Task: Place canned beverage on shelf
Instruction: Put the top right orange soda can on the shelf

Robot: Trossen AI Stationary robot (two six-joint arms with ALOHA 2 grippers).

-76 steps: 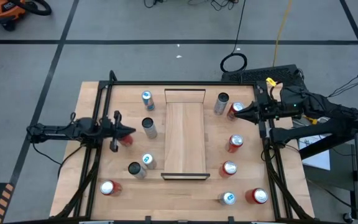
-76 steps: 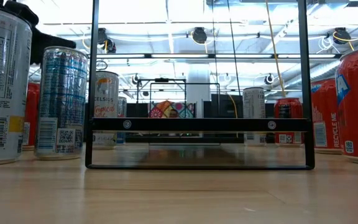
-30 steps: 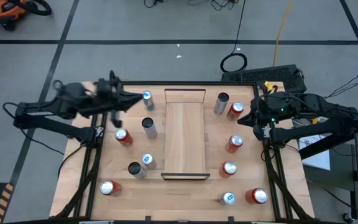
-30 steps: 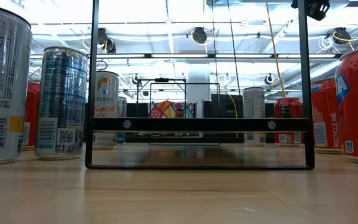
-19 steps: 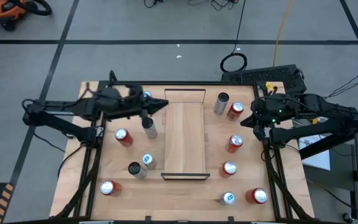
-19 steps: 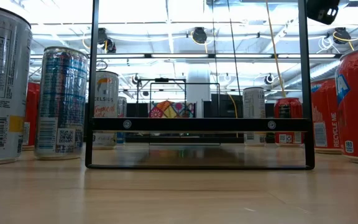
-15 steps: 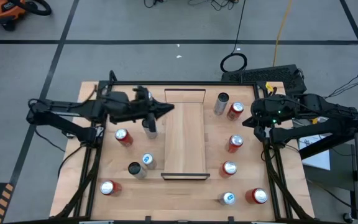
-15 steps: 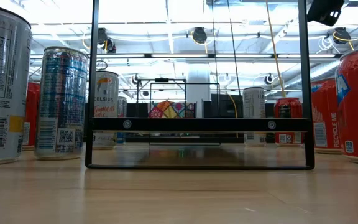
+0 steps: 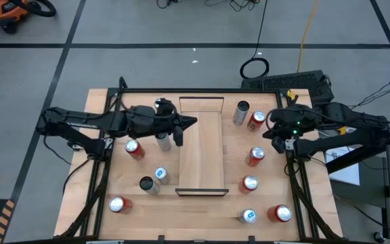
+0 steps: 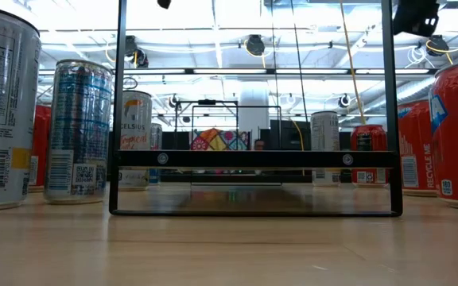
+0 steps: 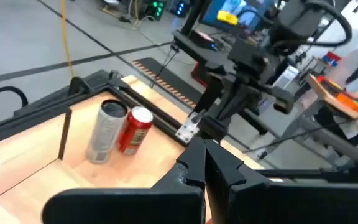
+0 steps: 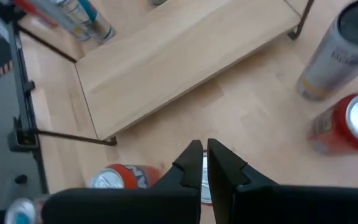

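Note:
The shelf (image 9: 202, 146), a long light-wood board, lies in the middle of the table with no can on it. Canned beverages stand upright on the table on both sides, among them a silver can (image 9: 162, 140) and a red can (image 9: 133, 148) on the left, and a grey can (image 9: 241, 112) beside a red can (image 9: 256, 120) on the right. My left gripper (image 9: 193, 122) hovers shut above the shelf's left edge, near its far end, and holds nothing. My right gripper (image 9: 271, 126) hangs shut above the table's right side, next to the far red can (image 12: 347, 127).
More cans stand near the front: a blue-topped can (image 9: 161, 175), a dark-topped can (image 9: 147, 184) and a red can (image 9: 118, 205) on the left, and red cans (image 9: 255, 156) (image 9: 249, 183) on the right. Black rails (image 9: 181, 91) frame the table.
My left gripper has swung from above the far-left cans toward the table's right, rising and rolling, and now reaches over the shelf's left edge. It has stayed shut. My right gripper has tipped slightly downward in place. No can has moved.

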